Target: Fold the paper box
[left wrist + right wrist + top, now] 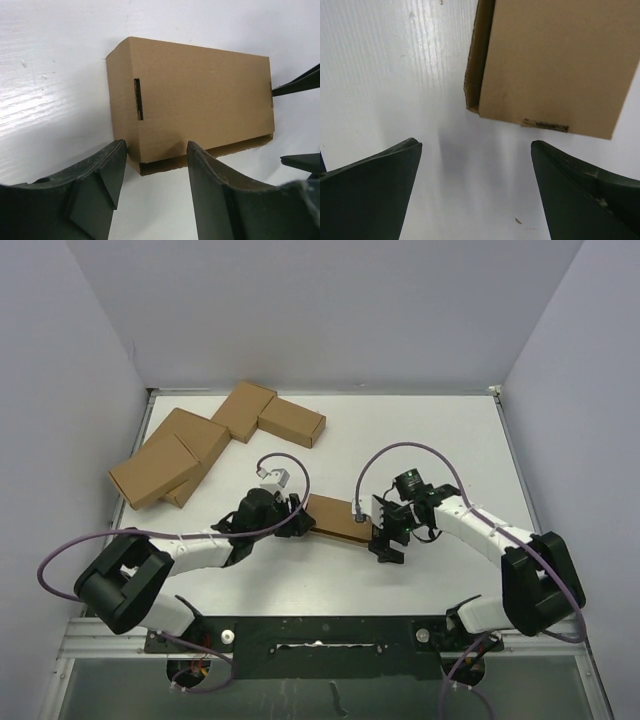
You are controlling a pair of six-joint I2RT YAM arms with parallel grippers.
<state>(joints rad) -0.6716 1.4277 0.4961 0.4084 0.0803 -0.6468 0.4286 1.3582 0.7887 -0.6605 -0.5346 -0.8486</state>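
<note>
White table (430,430): paper box (335,518) between both arms' jaws.

A: Can you read any word, brand or number here?
B: No. The paper box (555,65) carries only a small dark slot cut at each end.

The white table (420,420) carries a flat brown paper box (336,518) near its middle. Four brown cartons (200,445) lie clustered at the far left corner, touching one another, well apart from it.
</note>
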